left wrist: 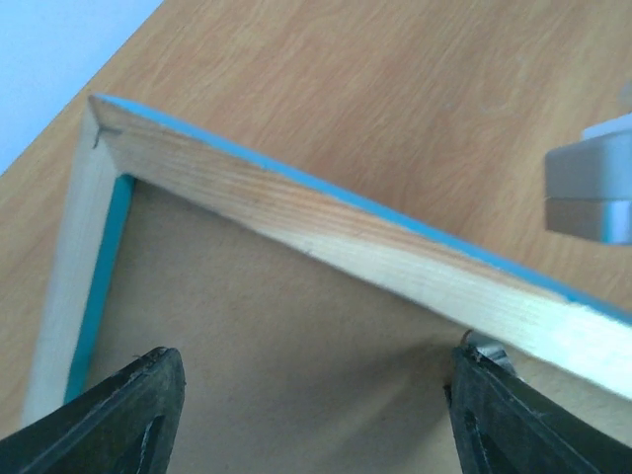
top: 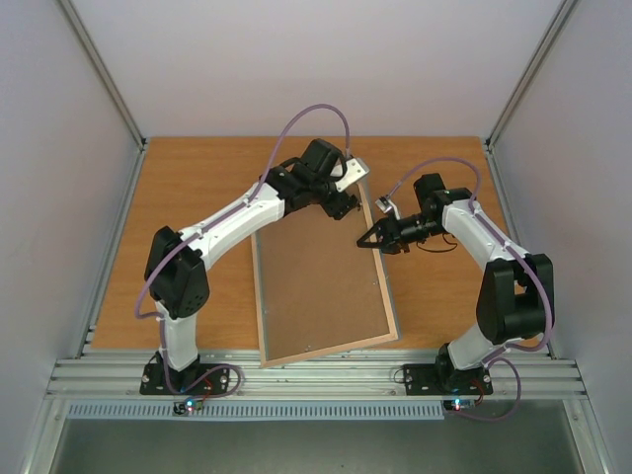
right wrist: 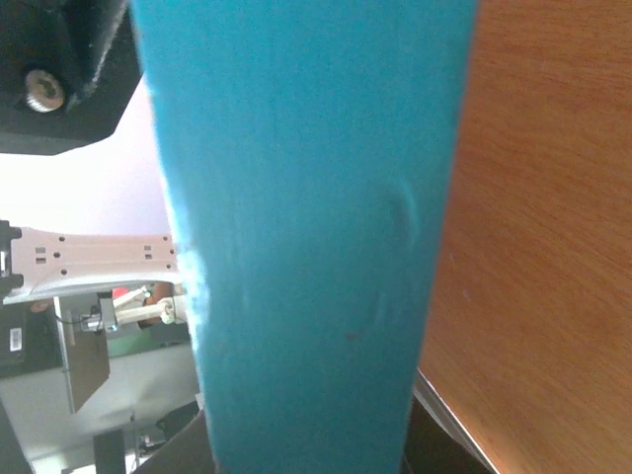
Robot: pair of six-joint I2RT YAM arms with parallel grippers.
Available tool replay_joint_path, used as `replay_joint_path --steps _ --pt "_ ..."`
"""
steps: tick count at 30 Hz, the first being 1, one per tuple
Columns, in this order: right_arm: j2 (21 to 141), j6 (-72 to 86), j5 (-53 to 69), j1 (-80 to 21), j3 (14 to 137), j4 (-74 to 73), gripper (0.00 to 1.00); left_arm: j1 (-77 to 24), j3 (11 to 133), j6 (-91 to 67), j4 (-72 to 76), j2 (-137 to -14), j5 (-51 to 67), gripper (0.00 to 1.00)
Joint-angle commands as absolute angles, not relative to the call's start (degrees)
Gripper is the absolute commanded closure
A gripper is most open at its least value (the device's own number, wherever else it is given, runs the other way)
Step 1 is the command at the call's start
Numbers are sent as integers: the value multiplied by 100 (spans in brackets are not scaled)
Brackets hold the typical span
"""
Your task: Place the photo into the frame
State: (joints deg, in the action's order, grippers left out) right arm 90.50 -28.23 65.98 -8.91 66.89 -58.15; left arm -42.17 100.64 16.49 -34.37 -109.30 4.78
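Note:
The frame (top: 387,296) is held back side up above the table, a brown backing board (top: 321,286) filling it. The photo is out of view. My left gripper (top: 341,202) hovers over the frame's far corner. In the left wrist view its fingers (left wrist: 128,415) stand wide apart above the board (left wrist: 276,365), just inside the pale wood rail (left wrist: 326,222), with nothing between them. My right gripper (top: 367,237) is at the frame's right edge, about midway along it. The frame's turquoise edge (right wrist: 306,237) fills the right wrist view and runs down between the jaws, which are shut on it.
The wooden table (top: 197,197) is walled on three sides, with a metal rail (top: 316,375) at the near edge. A small metal tab (left wrist: 484,348) sits by the rail next to my left gripper's right finger. A grey block (left wrist: 592,193) juts in at the right.

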Motion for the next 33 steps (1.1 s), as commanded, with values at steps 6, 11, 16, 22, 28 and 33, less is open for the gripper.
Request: replay_joint_path --steps 6,11,16,22,28,33 --pt "8932 -3141 8103 -1002 6940 -5791 99 -4305 9777 1231 -3090 -11004 2299 32" --pt "8896 -3249 8193 -1002 7042 -5922 99 -4315 9776 1376 -3336 -11067 2702 37" --pt "8898 -3401 8311 -1000 7097 -6063 99 -4266 9624 1832 -3555 -10958 3116 40" --pt "8947 -3356 8315 -993 7143 -6071 99 -4230 9513 2214 -3554 -10861 3103 39" --pt "8871 -3552 7743 -930 7357 -6376 99 -3660 10078 1803 -3755 -10730 2743 24" --pt "8835 -4026 6919 -807 8022 -6970 99 -3149 9859 1666 -3780 -10005 2461 12"
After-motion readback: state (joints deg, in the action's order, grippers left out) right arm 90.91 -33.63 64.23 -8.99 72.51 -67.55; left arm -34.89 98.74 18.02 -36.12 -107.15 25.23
